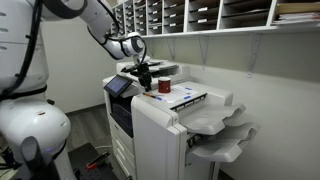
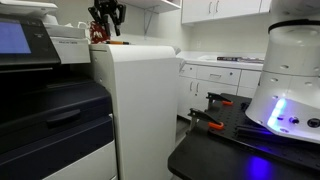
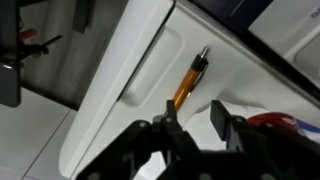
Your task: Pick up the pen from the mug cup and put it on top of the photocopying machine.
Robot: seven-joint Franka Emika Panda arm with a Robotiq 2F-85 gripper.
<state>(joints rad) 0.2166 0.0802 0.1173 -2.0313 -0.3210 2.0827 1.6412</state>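
The pen (image 3: 186, 84), orange with a dark tip, lies flat on the white top of the photocopying machine (image 3: 105, 115) next to a shallow recess. My gripper (image 3: 193, 112) hangs just above the pen's near end with its jaws open and empty. The red mug cup (image 3: 276, 122) shows at the lower right edge of the wrist view. In both exterior views the gripper (image 1: 145, 76) (image 2: 106, 15) hovers over the copier top (image 1: 150, 125) (image 2: 130, 100), close to the mug (image 1: 164, 87) (image 2: 97, 33). The pen is small but visible in the exterior views.
Wall shelves with paper slots (image 1: 200, 14) run above the copier. Curved paper trays (image 1: 225, 135) stick out from its side. The control screen (image 1: 120, 87) sits beside the gripper. A white robot base (image 2: 290, 80) stands on a dark table with orange-handled tools (image 2: 210, 122).
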